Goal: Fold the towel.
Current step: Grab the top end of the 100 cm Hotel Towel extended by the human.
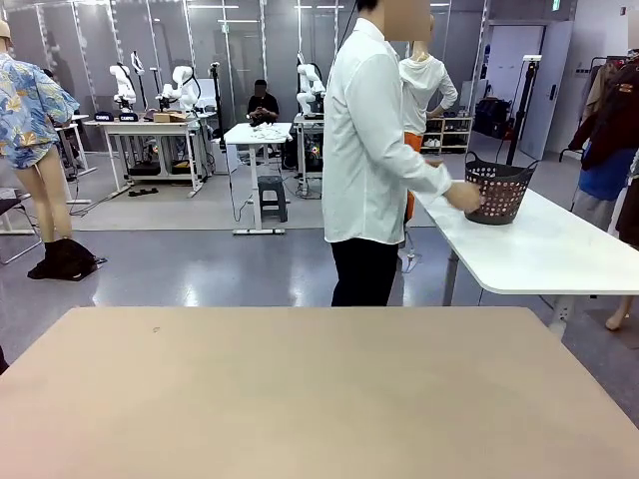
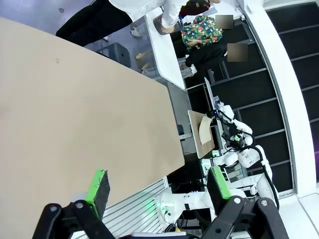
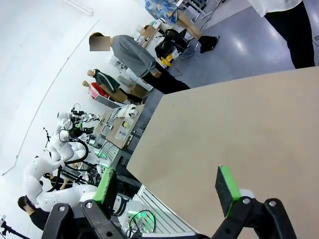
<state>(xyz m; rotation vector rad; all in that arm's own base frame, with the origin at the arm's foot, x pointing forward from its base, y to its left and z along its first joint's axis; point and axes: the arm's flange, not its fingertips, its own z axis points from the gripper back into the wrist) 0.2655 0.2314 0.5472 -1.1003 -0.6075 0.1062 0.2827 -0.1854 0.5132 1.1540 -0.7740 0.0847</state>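
Towel (image 1: 496,203), apparently the pinkish cloth glimpsed through the holes of the dark basket (image 1: 499,166) on the white side table (image 1: 559,249), far right; the person's hand (image 1: 462,197) is at the basket's side. Left gripper (image 2: 158,182) and right gripper (image 3: 167,185) hover spread wide over the bare tan table (image 1: 300,399). Risk: a towel laid down bunched hides its corners, so the jaws may pinch several layers.

The front view looks level across the tan table (image 1: 300,399) at a person (image 1: 369,150) standing beyond its far edge. Each wrist view sits high over the table's near side, rolled, looking past the left gripper (image 2: 159,186) or the right gripper (image 3: 167,186) at that same tabletop and person.
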